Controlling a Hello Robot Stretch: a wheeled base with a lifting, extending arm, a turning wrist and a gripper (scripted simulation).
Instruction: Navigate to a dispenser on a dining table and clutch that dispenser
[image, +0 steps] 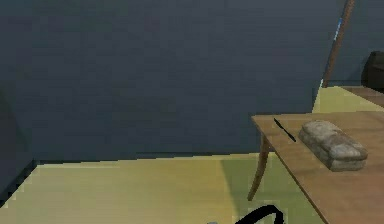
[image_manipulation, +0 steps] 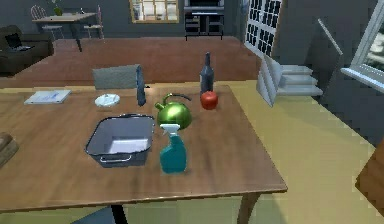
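Observation:
A wooden dining table (image_manipulation: 60, 170) takes up the arm side view's left and middle. Near its front edge stands a teal spray bottle (image_manipulation: 175, 152) with a trigger top. Farther back on the table stands a slim grey-blue bottle (image_manipulation: 140, 86) with a narrow top, which may be a dispenser. The table's corner (image: 300, 165) appears again at the forward view's right, with a loaf of bread (image: 335, 143) lying on it.
On the table are a grey metal pan (image_manipulation: 122, 140), a green kettle (image_manipulation: 175, 111), a red apple (image_manipulation: 209, 99), a dark bottle (image_manipulation: 207, 72) and a white plate (image_manipulation: 107, 100), and behind it is a chair back (image_manipulation: 115, 76). A dark blue wall (image: 150, 70) lies ahead. Steps (image_manipulation: 288, 78) rise at the right.

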